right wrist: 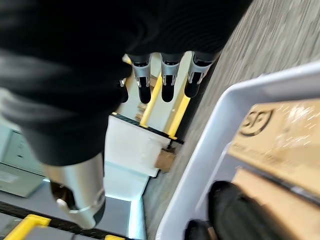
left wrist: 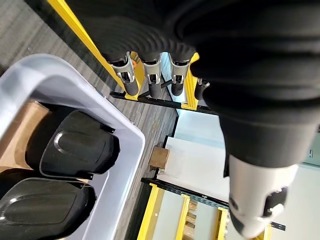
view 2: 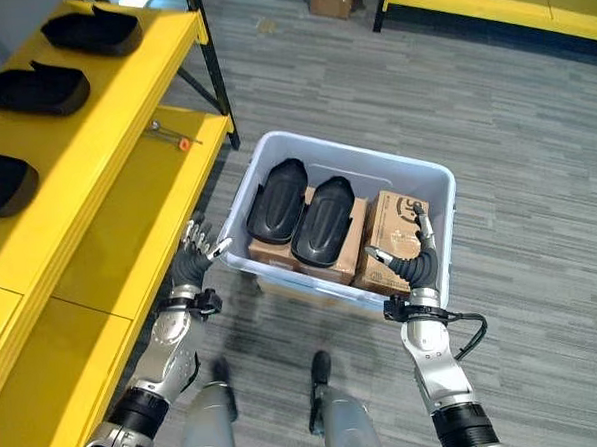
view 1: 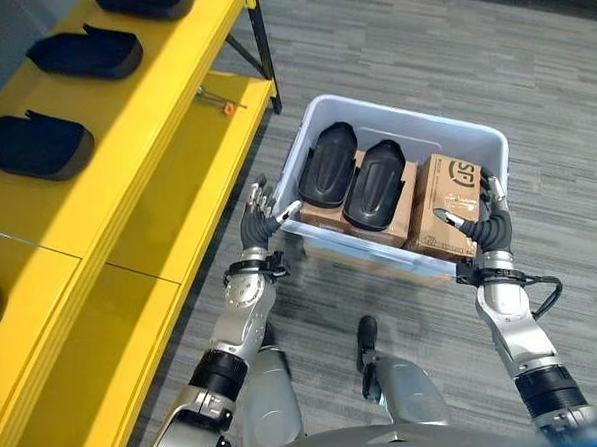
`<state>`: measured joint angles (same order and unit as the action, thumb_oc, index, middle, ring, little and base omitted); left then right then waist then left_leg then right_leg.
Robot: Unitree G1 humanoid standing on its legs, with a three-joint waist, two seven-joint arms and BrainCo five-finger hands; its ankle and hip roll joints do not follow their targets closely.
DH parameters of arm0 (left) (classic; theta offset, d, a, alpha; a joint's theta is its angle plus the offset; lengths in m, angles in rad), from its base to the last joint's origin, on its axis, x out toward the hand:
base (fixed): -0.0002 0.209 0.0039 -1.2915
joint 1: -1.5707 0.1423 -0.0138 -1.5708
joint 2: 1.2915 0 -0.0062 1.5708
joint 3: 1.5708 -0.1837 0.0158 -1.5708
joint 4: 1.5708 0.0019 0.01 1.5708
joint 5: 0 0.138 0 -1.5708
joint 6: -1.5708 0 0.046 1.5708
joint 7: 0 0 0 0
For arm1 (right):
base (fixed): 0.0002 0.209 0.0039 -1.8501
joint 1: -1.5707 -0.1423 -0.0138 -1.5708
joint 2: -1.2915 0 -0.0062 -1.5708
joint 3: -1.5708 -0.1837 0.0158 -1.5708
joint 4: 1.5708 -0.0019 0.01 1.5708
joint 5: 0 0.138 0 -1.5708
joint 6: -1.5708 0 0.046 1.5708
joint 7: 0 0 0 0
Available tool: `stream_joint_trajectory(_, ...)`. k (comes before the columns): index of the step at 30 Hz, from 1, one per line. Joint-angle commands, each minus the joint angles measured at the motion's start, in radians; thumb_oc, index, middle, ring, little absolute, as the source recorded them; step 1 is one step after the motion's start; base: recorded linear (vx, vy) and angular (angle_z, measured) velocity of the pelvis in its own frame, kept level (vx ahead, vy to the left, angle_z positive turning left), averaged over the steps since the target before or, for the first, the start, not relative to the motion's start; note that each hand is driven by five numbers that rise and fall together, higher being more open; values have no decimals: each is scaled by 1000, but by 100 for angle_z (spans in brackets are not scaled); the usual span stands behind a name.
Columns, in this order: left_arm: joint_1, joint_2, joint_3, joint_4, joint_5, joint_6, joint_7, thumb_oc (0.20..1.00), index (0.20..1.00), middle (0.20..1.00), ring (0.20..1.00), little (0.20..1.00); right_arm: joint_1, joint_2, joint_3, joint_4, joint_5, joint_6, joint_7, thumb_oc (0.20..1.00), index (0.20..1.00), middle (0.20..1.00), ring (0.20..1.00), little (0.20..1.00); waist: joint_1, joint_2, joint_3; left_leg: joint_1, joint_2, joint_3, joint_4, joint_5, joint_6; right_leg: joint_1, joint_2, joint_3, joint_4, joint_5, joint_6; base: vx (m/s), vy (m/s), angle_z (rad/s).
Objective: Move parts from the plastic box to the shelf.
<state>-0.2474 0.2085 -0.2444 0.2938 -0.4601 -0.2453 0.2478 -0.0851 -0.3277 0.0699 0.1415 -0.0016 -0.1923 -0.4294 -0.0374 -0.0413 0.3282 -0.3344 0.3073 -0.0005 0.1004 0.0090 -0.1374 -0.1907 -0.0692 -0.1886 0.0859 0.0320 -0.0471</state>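
**Both hands at the plastic box, parts still inside**

A pale plastic box (view 1: pixel 479 139) sits on the grey floor (view 1: pixel 389 48) in front of the robot, just beside a yellow shelf (view 1: pixel 162 100) that runs along its left. Inside the box lie two black moulded parts (view 1: pixel 326 167) (view 1: pixel 377 184), side by side and resting on top of brown cardboard boxes (view 1: pixel 448 201). One cardboard box stands at the right end of the plastic box, beside the black parts.

The left hand (view 1: pixel 261 217) is at the near left corner of the plastic box, its fingers straight and spread, with the thumb reaching toward the rim. In the left wrist view the fingers (left wrist: pixel 152 80) are extended and hold nothing; the box wall and both black parts lie just past them.

The right hand (view 1: pixel 484 219) is at the near right corner of the box, fingers likewise straight and apart, its thumb pointing in over the cardboard. The right wrist view shows the fingers (right wrist: pixel 167 80) extended and free, the box rim close by.

At least four more black parts (view 1: pixel 29 145) (view 1: pixel 84 52) (view 1: pixel 147 1) already rest in a row on the shelf's top level. A small tool with an orange tip (view 1: pixel 222 102) lies on the lower level.
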Motion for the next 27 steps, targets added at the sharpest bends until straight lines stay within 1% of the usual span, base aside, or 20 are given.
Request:
stream_joint_trajectory(1,11,30,-1,-93,10,-58,19,1000,1000,1000,1000,1000,-19,-39,-28,-78,-14,-42,-15,1000,1000,1000,1000,1000,20,49,-8,64,-61,-35,-2,140,19,68,-55,98,103,-128,137,98,285,-115)
stream_joint_trajectory(2,15,37,-1,-104,8,-59,9,1000,1000,1000,1000,1000,-22,-32,-28,-82,-8,-37,1,1000,1000,1000,1000,1000,19,57,-14,73,-81,0,1,118,22,71,-71,111,86,-108,148,128,359,-140)
stream_joint_trajectory(3,15,41,1,-113,11,-62,8,1000,1000,1000,1000,1000,-20,-27,-29,-81,-5,-35,2,1000,1000,1000,1000,1000,20,57,-16,78,-91,10,2,112,23,74,-83,110,74,-100,153,180,469,-157)
stream_joint_trajectory(4,14,59,3,-121,18,-71,13,1000,1000,1000,1000,1000,-28,-9,-31,-73,6,-30,2,1000,1000,1000,1000,1000,23,57,-21,93,-119,43,-11,94,37,86,-118,126,33,-71,176,112,300,-80)
stream_joint_trajectory(5,14,59,3,-121,18,-71,13,1000,1000,1000,1000,1000,-28,-9,-30,-73,6,-30,2,1000,1000,1000,1000,1000,24,55,-21,94,-120,45,-12,94,38,86,-119,127,30,-69,177,108,318,-58)
stream_joint_trajectory(6,12,67,6,-118,20,-69,18,1000,1000,1000,1000,1000,-31,3,-23,-72,15,-27,6,1000,1000,1000,1000,1000,24,55,-24,94,-134,58,-11,81,47,86,-140,128,10,-54,189,30,97,-16)
stream_joint_trajectory(7,12,67,6,-118,20,-69,18,1000,1000,1000,1000,1000,-32,3,-23,-72,15,-27,6,1000,1000,1000,1000,1000,24,54,-24,93,-135,59,-11,80,48,86,-141,129,8,-53,190,48,154,4)
stream_joint_trajectory(8,10,71,8,-115,27,-68,25,1000,1000,1000,1000,1000,-30,7,-18,-73,13,-25,10,1000,1000,1000,1000,1000,23,53,-27,87,-143,68,-7,74,51,82,-152,125,-4,-43,196,23,64,11)
stream_joint_trajectory(12,5,77,11,-109,40,-66,31,1000,1000,1000,1000,1000,-26,12,-20,-74,9,-21,13,1000,1000,1000,1000,1000,20,45,-33,80,-153,85,-4,58,60,77,-165,123,-33,-20,207,36,63,6)
stream_joint_trajectory(14,-3,76,13,-105,44,-67,39,1000,1000,1000,1000,1000,-19,12,-27,-80,3,-20,10,1000,1000,1000,1000,1000,17,41,-35,74,-156,89,-13,59,61,72,-169,117,-46,-10,212,22,31,-6)
stream_joint_trajectory(19,-26,78,15,-93,54,-65,54,1000,1000,1000,1000,1000,-34,5,-37,-84,-1,-25,0,1000,1000,1000,1000,1000,11,37,-23,58,-157,90,-29,69,61,52,-168,106,-60,5,214,-4,5,-8)
stream_joint_trajectory(22,-38,76,15,-83,58,-64,63,1000,1000,1000,1000,1000,-68,1,-38,-68,3,-30,-12,1000,1000,1000,1000,1000,14,35,-18,55,-154,93,-44,78,59,46,-165,100,-72,16,216,1,-2,-4)
stream_joint_trajectory(23,-52,72,9,-77,54,-67,69,1000,1000,1000,1000,1000,-115,9,-36,-44,40,-39,-26,1000,1000,1000,1000,1000,17,34,-16,54,-155,94,-52,80,59,41,-164,98,-78,22,217,0,0,0)
stream_joint_trajectory(25,-57,71,8,-74,52,-67,71,1000,1000,1000,1000,1000,-136,7,-33,-35,43,-38,-32,1000,1000,1000,1000,1000,19,33,-14,53,-155,94,-56,82,59,39,-164,97,-81,25,217,0,0,0)
stream_joint_trajectory(27,-67,69,6,-69,47,-69,80,1000,1000,1000,1000,1000,-199,5,-27,7,66,-43,-51,1000,1000,1000,1000,1000,24,32,-9,48,-156,95,-67,87,57,32,-165,95,-90,33,219,0,0,0)
